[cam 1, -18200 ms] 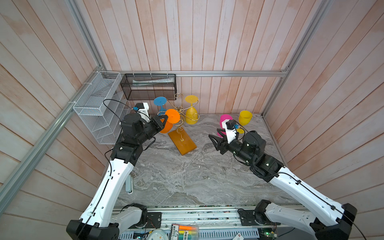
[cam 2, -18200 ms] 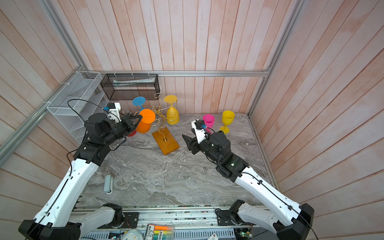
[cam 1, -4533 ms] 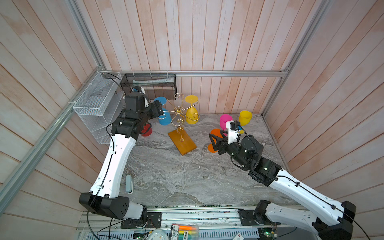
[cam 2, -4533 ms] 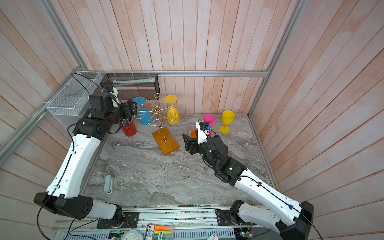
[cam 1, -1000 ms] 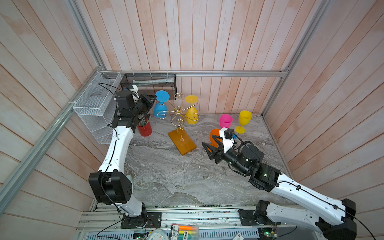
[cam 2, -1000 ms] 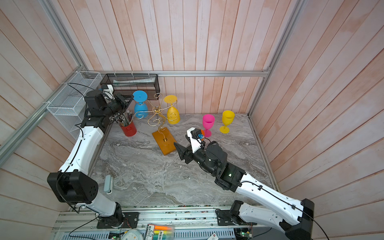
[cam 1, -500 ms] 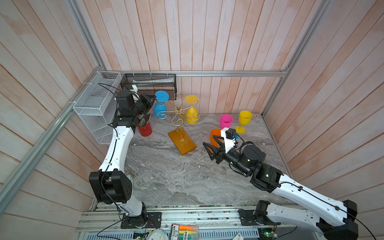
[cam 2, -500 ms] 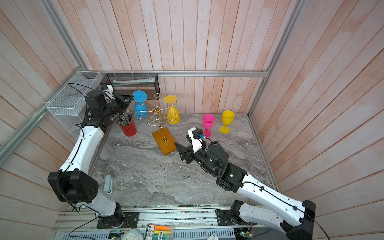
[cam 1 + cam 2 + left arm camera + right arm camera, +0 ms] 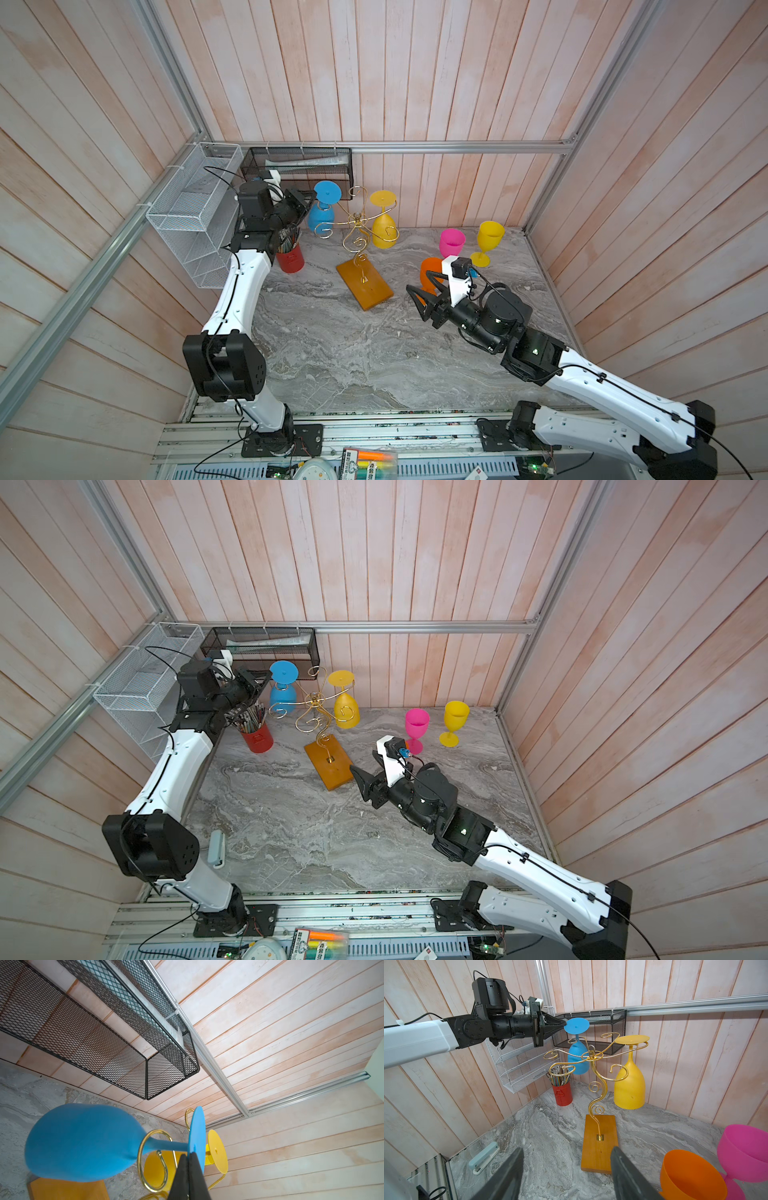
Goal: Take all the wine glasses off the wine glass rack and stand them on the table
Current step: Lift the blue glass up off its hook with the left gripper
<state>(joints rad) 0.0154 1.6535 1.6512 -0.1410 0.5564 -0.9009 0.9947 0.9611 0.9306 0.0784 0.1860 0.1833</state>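
The wine glass rack (image 9: 358, 232) (image 9: 318, 712) (image 9: 593, 1057), gold wire on an orange-brown wooden base (image 9: 365, 286), stands at the back of the table. A blue wine glass (image 9: 321, 216) (image 9: 283, 696) (image 9: 83, 1142) (image 9: 578, 1059) hangs upside down with its stem through a gold curl. My left gripper (image 9: 311, 198) (image 9: 266, 678) (image 9: 188, 1155) (image 9: 564, 1024) is shut on the rim of its foot. A yellow wine glass (image 9: 384, 230) (image 9: 629, 1088) hangs on the far arm. My right gripper (image 9: 417, 279) (image 9: 365, 762) (image 9: 566, 1149) hangs open and empty over the table beside the base.
An orange glass (image 9: 430, 268) (image 9: 691, 1176), a pink glass (image 9: 452, 243) and a yellow glass (image 9: 489, 237) stand upright right of the rack. A red pencil cup (image 9: 289, 259) is under the left arm. A black mesh basket (image 9: 299, 166) and a white one (image 9: 191, 208) hang on the walls.
The left gripper has moved a little in the last second. Since the older frames the orange glass has gone from the left gripper to the table, and the right gripper has drawn back from it.
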